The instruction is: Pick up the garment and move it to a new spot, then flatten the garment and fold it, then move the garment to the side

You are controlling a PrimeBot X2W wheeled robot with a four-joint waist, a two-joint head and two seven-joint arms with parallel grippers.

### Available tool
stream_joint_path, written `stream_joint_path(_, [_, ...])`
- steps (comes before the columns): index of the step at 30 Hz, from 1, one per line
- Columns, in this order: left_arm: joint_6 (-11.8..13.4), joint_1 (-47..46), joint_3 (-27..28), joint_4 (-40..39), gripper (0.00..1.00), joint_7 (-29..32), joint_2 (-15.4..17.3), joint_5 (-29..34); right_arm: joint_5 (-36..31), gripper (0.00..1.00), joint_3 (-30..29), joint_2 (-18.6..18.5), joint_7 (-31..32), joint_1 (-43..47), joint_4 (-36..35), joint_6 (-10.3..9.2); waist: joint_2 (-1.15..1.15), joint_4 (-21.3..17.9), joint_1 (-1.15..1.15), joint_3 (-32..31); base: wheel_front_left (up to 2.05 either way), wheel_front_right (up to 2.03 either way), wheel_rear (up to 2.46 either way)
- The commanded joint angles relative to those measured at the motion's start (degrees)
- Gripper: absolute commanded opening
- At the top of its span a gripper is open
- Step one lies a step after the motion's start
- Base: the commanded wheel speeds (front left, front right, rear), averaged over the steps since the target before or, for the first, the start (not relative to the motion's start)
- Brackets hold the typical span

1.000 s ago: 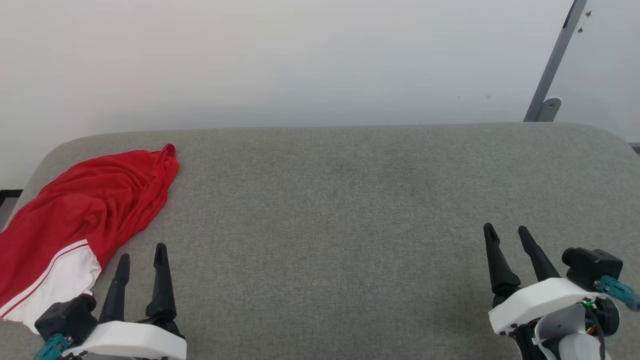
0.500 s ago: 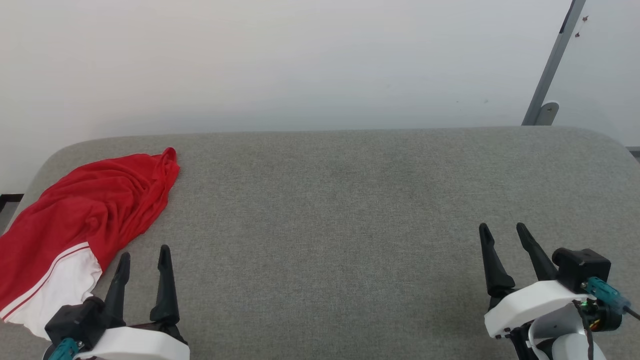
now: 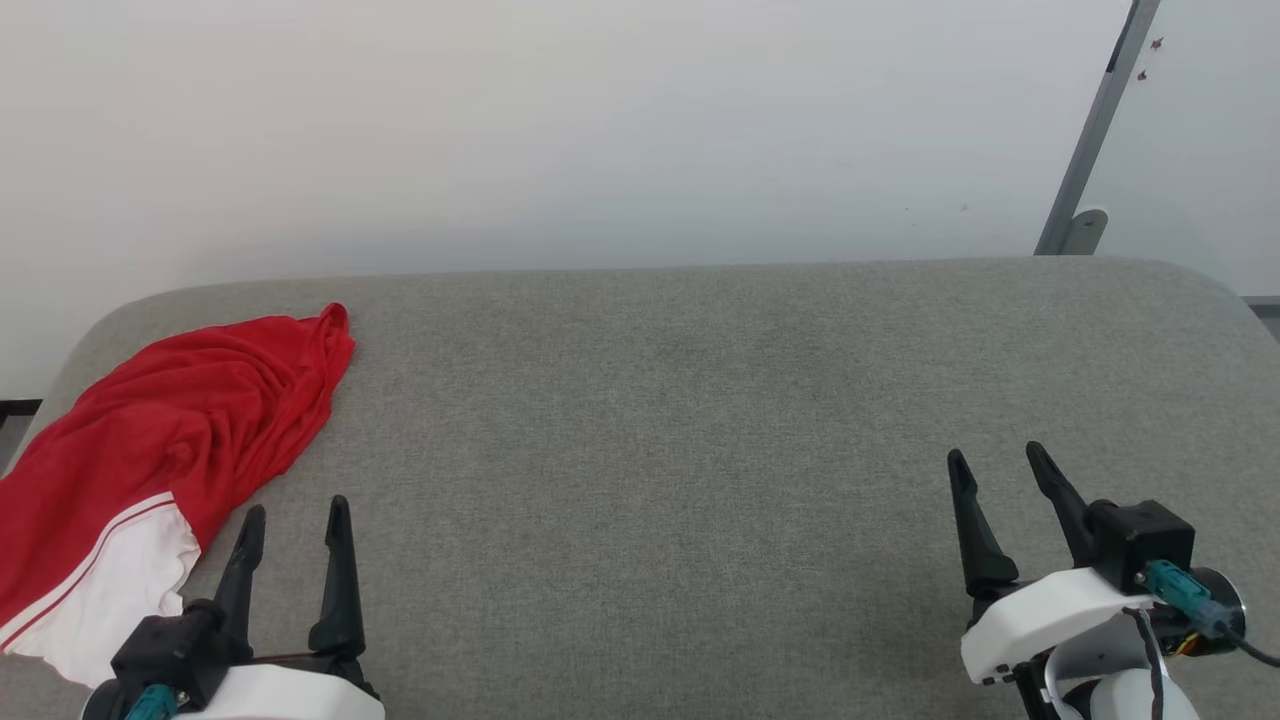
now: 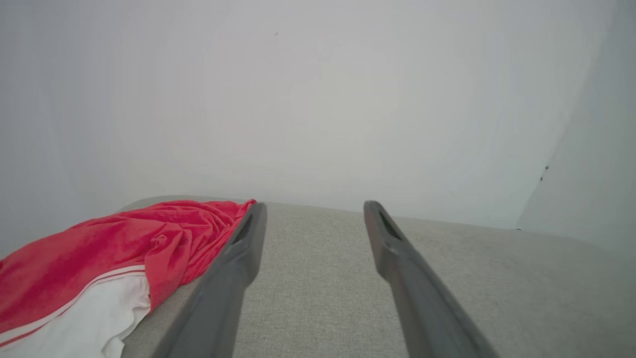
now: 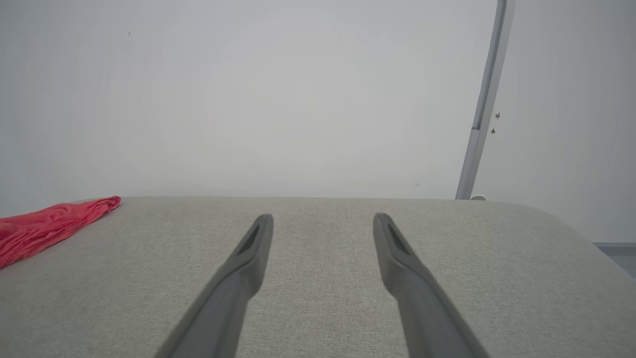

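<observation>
The garment (image 3: pixel 170 430) at the left of the frame is soft, matt jersey cloth, creased. The pad (image 3: pixel 650 400) beneath is grey woven fabric, faintly rough. Left gripper (image 3: pixel 297 505) and right gripper (image 3: pixel 997 453) have matt dark fingers (image 3: pixel 338 580) (plastic, by the look) on smooth white shells (image 3: pixel 1040 605).

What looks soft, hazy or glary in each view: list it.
Head view: sharp, evenly lit, the garment crisp, no hard shadows. Left wrist view: hazy wall, the left pincer soft near the lens. Right wrist view: same haze, the garment pinkish.
</observation>
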Motion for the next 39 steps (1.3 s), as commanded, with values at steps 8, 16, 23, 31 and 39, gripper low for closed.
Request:
stream_joint_path(8, [-0.79, 0.65, 0.22, 0.51, 1.0, -1.19, -0.06, 3.46, -3.79, 1.0, 0.27, 0.03, -1.42, 0.29, -0.42, 0.01, 0.0, -0.05, 0.0, -0.46, 0.0, 0.0, 0.0])
stream_joint_path(16, [-1.24, 0.4, 0.29, 1.19, 1.0, -1.62, -0.11, 4.38, -5.04, 1.0, 0.49, 0.04, -1.83, 0.41, -0.76, 0.02, 0.0, 0.21, 0.0, -0.55, 0.0, 0.0, 0.0])
stream_joint_path(23, [-1.49, 0.05, 0.48, 1.88, 1.0, -1.61, -0.2, 4.22, -5.26, 1.0, 0.57, 0.06, -1.77, 0.63, -1.05, 0.02, 0.0, 0.41, 0.0, -0.56, 0.0, 0.0, 0.0])
stream_joint_path(31, [-1.73, -0.04, 0.71, 2.5, 1.0, -1.58, -0.33, 3.76, -5.32, 1.0, 0.43, 0.08, -2.08, 1.09, -1.38, 0.02, 0.0, 0.68, 0.0, -0.53, 0.0, 0.0, 0.0])
stream_joint_path(39, [-0.12, -0.88, 2.77, 4.55, 1.0, -0.32, 0.03, 1.73, -4.29, 1.0, 1.88, 0.09, -1.56, 1.38, -1.64, 0.02, 0.0, 4.36, 0.0, -1.33, 0.0, 0.0, 0.0])
